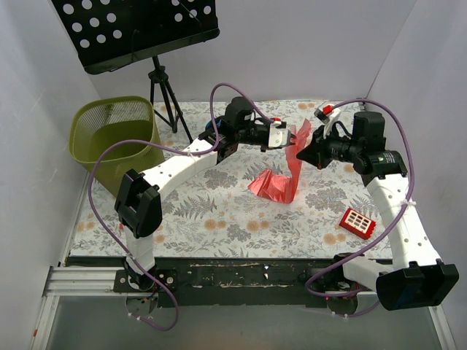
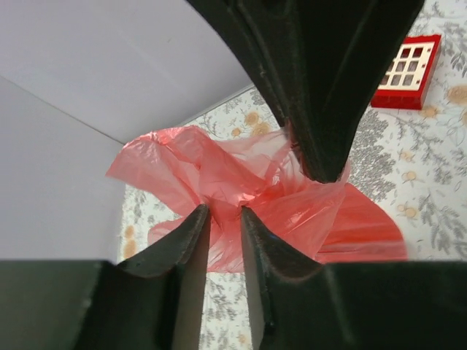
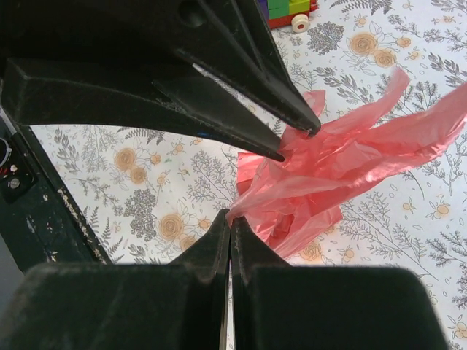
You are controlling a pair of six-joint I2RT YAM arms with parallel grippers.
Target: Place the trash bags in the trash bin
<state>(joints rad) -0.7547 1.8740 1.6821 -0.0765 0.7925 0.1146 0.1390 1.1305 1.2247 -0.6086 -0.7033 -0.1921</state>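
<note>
**Red bag hung between my two grippers**

The table (image 1: 219, 211) with its flowery cloth filled the top view. The trash bin (image 1: 113, 135) sat at the upper left, well apart from the rest. The trash bag (image 1: 281, 179) was in the middle of the frame, one end bunched on the cloth and a strip pulled up to the grippers. My right gripper (image 3: 230, 221) was closed tight on a twist of film. My left gripper (image 2: 225, 211) had its jaws a little apart with red film in the gap; I judged it had not squeezed yet. A small red block (image 1: 357, 222) lay at the lower right. I thought the bag would be light, floppy and slippery, so a weak pinch could lose it. A thick bunched part looked best to grab, not one thin edge.
</note>
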